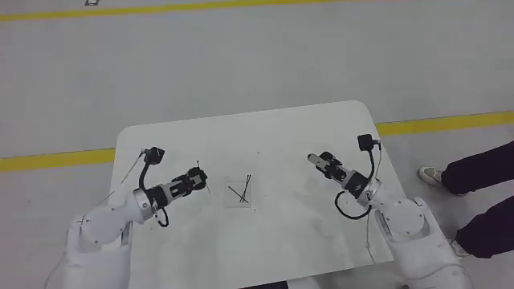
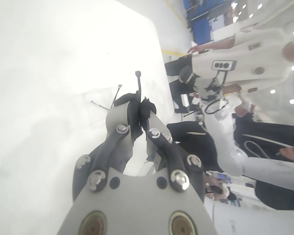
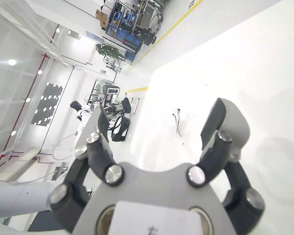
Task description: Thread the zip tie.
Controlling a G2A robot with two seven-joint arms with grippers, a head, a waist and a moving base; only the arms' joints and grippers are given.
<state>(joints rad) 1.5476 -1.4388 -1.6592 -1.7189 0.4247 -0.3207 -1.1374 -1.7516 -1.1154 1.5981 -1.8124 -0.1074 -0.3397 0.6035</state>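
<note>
My left gripper (image 2: 139, 105) is shut on a black zip tie (image 2: 138, 81), whose head end sticks out past the fingertips. In the top view that gripper (image 1: 196, 179) hovers over the table's left half with the held zip tie (image 1: 200, 171) showing as a thin black line. Several loose zip ties (image 1: 240, 192) lie crossed in the middle of the white table (image 1: 281, 136), also seen as thin strands (image 3: 177, 121) beyond my right gripper (image 3: 159, 119). My right gripper (image 1: 316, 160) stands open and empty over the table's right half.
The table's far edge and rounded corners border grey floor with a yellow line (image 1: 241, 4). A person's legs (image 1: 478, 172) stand off the right side of the table.
</note>
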